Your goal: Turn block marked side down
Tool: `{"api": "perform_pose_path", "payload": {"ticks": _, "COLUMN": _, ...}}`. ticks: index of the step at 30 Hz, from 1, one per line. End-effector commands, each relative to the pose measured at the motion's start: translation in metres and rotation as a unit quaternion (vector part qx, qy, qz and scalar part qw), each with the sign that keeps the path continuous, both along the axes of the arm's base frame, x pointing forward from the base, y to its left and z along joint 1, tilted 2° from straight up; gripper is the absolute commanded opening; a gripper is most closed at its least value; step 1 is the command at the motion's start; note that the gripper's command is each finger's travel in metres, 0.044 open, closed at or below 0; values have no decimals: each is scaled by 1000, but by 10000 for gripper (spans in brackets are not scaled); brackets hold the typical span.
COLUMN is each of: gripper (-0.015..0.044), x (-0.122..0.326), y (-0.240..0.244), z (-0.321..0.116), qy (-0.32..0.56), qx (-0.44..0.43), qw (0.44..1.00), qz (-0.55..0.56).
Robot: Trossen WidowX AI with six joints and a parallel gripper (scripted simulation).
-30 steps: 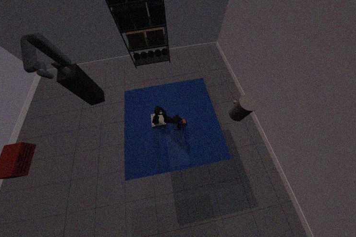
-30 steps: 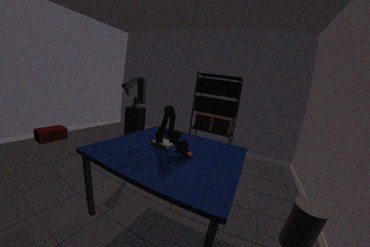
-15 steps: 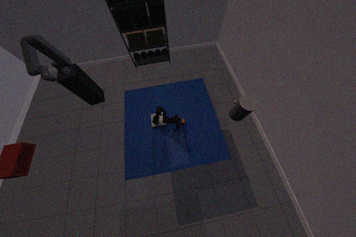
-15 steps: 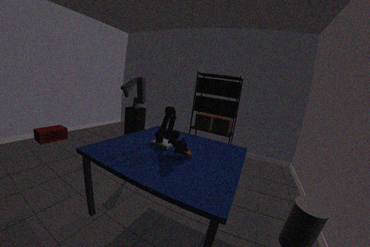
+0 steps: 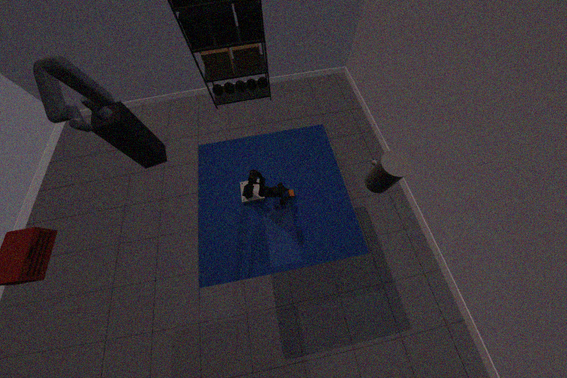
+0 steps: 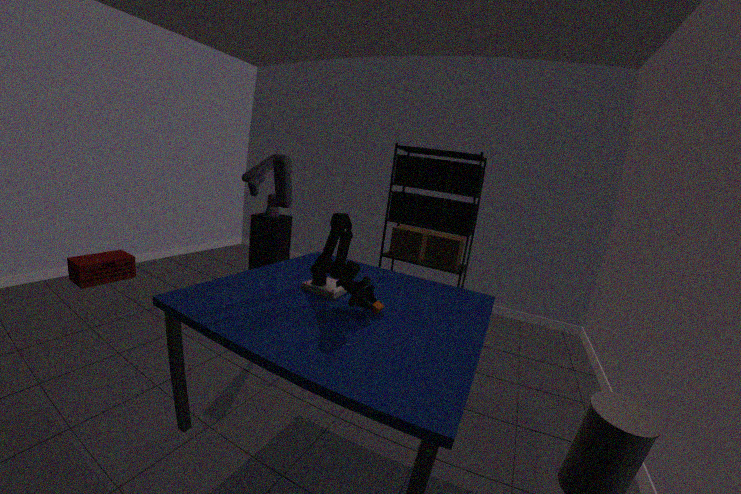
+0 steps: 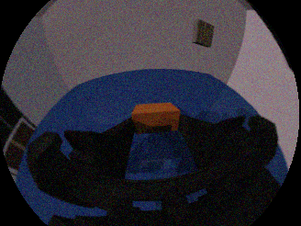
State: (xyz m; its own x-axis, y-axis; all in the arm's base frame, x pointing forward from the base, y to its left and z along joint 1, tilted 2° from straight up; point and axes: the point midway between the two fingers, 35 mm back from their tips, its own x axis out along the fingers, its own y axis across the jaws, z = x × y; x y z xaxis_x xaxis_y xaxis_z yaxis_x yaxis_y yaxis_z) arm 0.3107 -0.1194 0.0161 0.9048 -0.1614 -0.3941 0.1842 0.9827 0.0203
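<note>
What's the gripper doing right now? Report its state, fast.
Gripper: shut on the orange block, held between its fingertips low over the blue table.

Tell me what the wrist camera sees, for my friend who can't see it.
An orange block is pinched at the tip of the robot's dark claw, seen from just behind it. Below and beyond lies the blue table, with grey walls farther off.
</note>
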Motion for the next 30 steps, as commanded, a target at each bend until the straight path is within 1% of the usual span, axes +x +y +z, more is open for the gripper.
{"api": "perform_pose_path", "payload": {"ticks": 1, "gripper": 210, "x": 0, "y": 1, "z": 1, "qy": -3, "qx": 3, "qw": 1000, "qz": 1}}
{"api": "perform_pose_path", "payload": {"ticks": 10, "gripper": 440, "x": 0, "y": 1, "z": 1, "qy": -3, "qx": 3, "qw": 1000, "qz": 1}}
{"api": "perform_pose_path", "payload": {"ticks": 30, "gripper": 440, "x": 0, "y": 1, "z": 1, "qy": -3, "qx": 3, "qw": 1000, "qz": 1}}
